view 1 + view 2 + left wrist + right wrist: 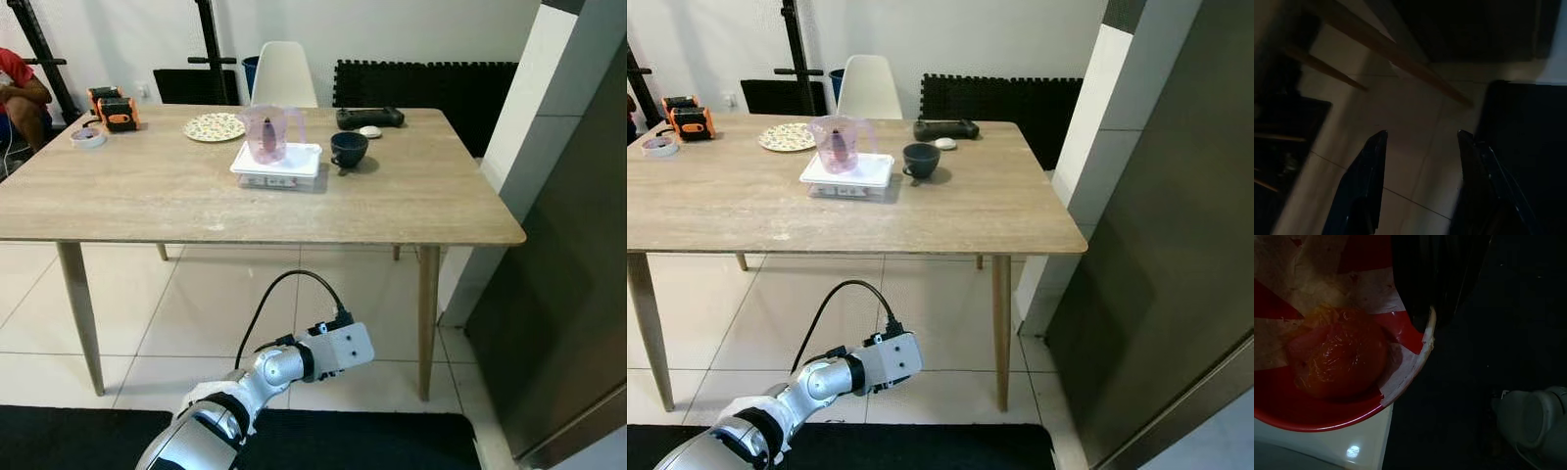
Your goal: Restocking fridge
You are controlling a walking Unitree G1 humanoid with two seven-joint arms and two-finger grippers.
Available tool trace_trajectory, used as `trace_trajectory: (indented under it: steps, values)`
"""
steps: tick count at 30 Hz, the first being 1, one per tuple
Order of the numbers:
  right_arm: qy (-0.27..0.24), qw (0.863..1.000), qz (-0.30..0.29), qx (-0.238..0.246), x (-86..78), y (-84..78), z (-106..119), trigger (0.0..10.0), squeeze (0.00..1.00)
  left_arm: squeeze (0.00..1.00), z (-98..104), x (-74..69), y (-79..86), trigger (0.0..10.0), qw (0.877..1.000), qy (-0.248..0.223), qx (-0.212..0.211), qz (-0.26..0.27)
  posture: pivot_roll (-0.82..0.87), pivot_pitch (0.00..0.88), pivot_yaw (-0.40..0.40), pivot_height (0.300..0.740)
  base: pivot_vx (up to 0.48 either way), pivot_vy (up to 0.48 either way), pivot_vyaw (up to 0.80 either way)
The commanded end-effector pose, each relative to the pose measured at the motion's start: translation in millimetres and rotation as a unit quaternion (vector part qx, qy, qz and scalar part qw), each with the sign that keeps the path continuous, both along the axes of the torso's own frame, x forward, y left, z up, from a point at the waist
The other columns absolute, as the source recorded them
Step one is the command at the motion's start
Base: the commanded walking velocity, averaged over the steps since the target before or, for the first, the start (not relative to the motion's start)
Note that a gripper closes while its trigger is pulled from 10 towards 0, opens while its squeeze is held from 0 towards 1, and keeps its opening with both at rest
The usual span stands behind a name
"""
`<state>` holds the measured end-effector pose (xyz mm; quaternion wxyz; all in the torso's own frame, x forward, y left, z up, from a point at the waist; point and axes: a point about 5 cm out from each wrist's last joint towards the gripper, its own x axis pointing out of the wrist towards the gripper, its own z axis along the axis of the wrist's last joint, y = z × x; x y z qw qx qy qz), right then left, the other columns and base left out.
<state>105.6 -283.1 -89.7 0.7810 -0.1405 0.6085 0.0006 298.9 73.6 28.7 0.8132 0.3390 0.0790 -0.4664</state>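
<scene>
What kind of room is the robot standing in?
Most likely a dining area in a home. There is a wooden dining table with a white chair behind it, a dark cup, a patterned plate and a pink measuring jug on top, and a tiled floor.

matt wood table [196, 196], glossy floor tiles [196, 313]

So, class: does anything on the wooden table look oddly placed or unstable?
Yes. The pink measuring jug stands on top of the white lidded container, not on the table itself, so it could tip if the container is moved. Nothing looks spilled.
</scene>
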Motion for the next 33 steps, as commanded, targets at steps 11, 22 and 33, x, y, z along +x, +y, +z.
trace_trajectory:
  steps: [11,22,33]
  values:
    - [-0.011,1.0,0.001,-0.011,6.5,-5.1,3.7,10.0,0.0,0.0,4.5,4.1,-2.2,10.0,1.0,0.017,-0.014,-0.001,-0.08,0.0,-0.038,0.74,0.0,0.0,0.0]
    - [-0.01,1.0,-0.001,-0.015,5.2,-8.7,4.8,10.0,0.0,0.0,4.9,2.9,-4.3,10.0,0.998,0.053,-0.035,-0.01,-0.09,0.0,-0.043,0.74,0.0,0.0,0.0]
    - [-0.009,1.0,-0.006,-0.016,2.0,-8.6,3.8,10.0,0.0,0.0,0.9,-1.3,-2.1,10.0,1.0,0.01,-0.013,-0.011,-0.08,0.0,-0.033,0.74,0.0,0.0,0.0]
